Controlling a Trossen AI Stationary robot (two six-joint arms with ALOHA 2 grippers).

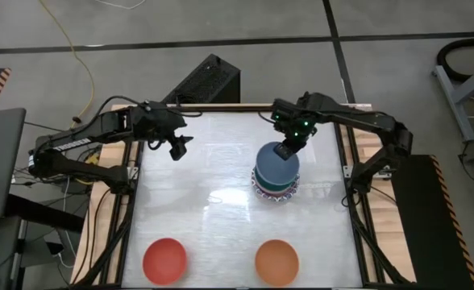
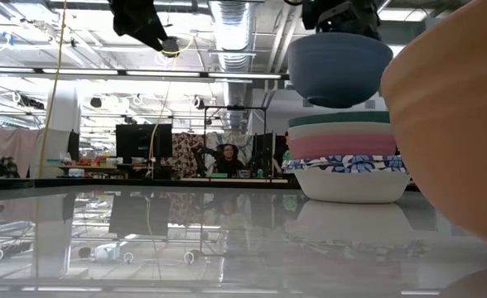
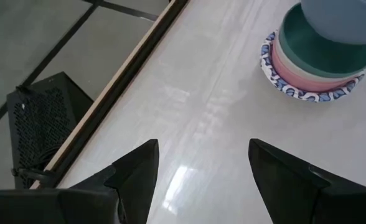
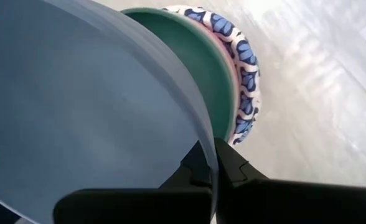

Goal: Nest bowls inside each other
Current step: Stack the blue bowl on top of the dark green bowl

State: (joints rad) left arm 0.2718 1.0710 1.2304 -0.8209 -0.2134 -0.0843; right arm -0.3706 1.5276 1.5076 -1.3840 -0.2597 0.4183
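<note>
Blue bowl upright, level, above green-topped stack

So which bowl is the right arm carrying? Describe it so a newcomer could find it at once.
Find the stack of nested bowls right of the table's middle. Just above it hangs the blue bowl, its rim pinched by the right gripper. It alone is off the table, unlike the red bowl and orange bowl.
</note>
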